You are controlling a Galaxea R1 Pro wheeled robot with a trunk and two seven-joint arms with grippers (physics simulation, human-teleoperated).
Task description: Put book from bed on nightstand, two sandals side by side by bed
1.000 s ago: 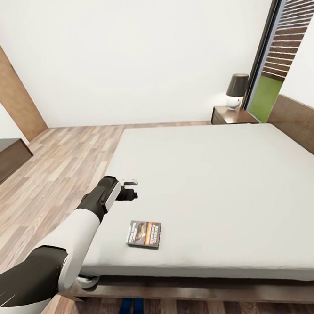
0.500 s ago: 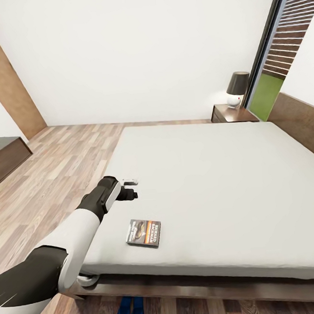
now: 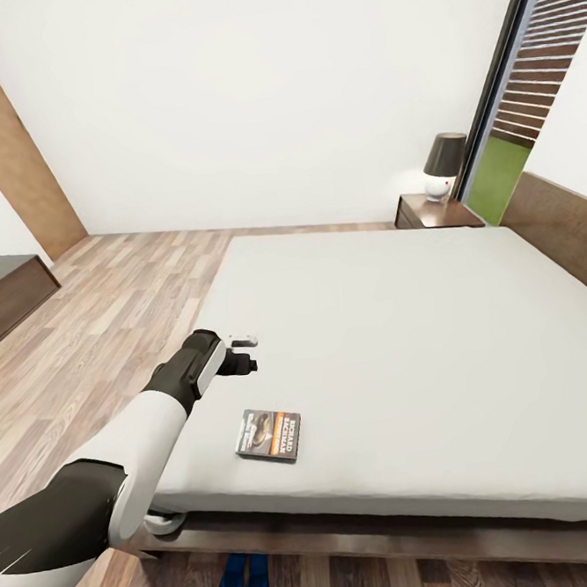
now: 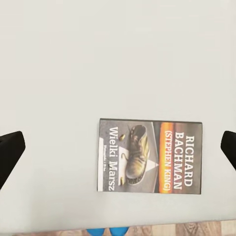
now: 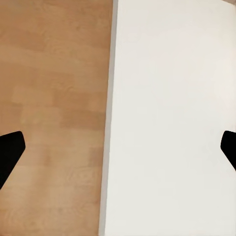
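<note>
Lying flat on bed (image 3: pixel 403 338), grey orange-banded book (image 3: pixel 269 436), left claw (image 3: pixel 248 352) spread wide above, right claw (image 5: pixel 118 147) likewise.

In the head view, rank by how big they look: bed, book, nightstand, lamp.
1. The bed, by far.
2. The book, as it lies nearer the camera.
3. The nightstand and the lamp look about alike; both stand far off, so I won't rank them.
</note>
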